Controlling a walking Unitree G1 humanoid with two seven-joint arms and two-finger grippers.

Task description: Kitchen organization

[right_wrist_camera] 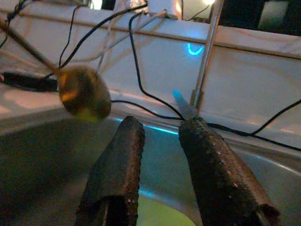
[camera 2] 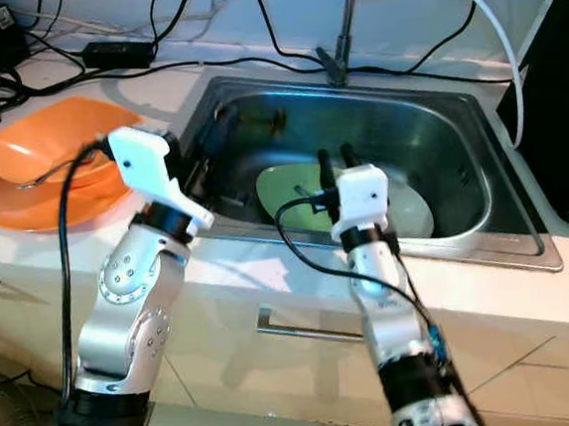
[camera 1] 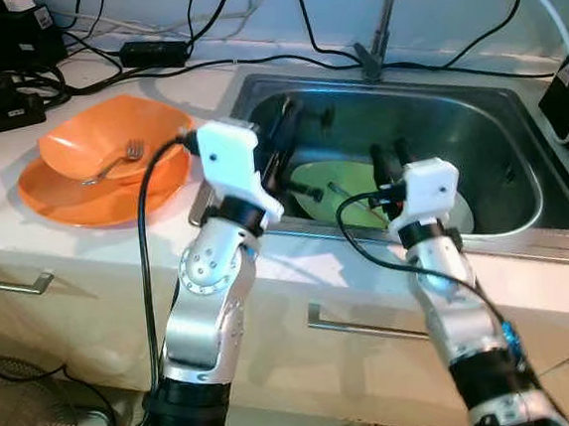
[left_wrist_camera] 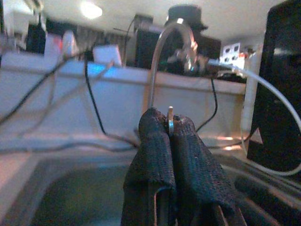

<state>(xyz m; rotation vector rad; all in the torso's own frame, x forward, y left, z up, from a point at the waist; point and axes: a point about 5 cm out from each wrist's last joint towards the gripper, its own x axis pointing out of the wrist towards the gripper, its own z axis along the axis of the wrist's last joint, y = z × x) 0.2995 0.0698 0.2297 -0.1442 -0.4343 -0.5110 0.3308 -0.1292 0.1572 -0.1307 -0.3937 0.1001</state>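
The left claw (left_wrist_camera: 170, 123) is clamped on a spoon (right_wrist_camera: 83, 98) above the sink (camera 1: 518, 143). The right claw (right_wrist_camera: 162, 129), parted and empty, hovers over the green plate (camera 1: 347, 183) inside. Fork (camera 1: 120, 160) and orange dishes (camera 1: 84, 196) wait beside the sink; much remains.

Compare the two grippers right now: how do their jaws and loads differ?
The left gripper has its jaws shut on a thin metal utensil handle; the right gripper has its jaws apart and carries nothing. The left sits toward the sink's left wall, the right nearer its middle. Both reach over the sink.
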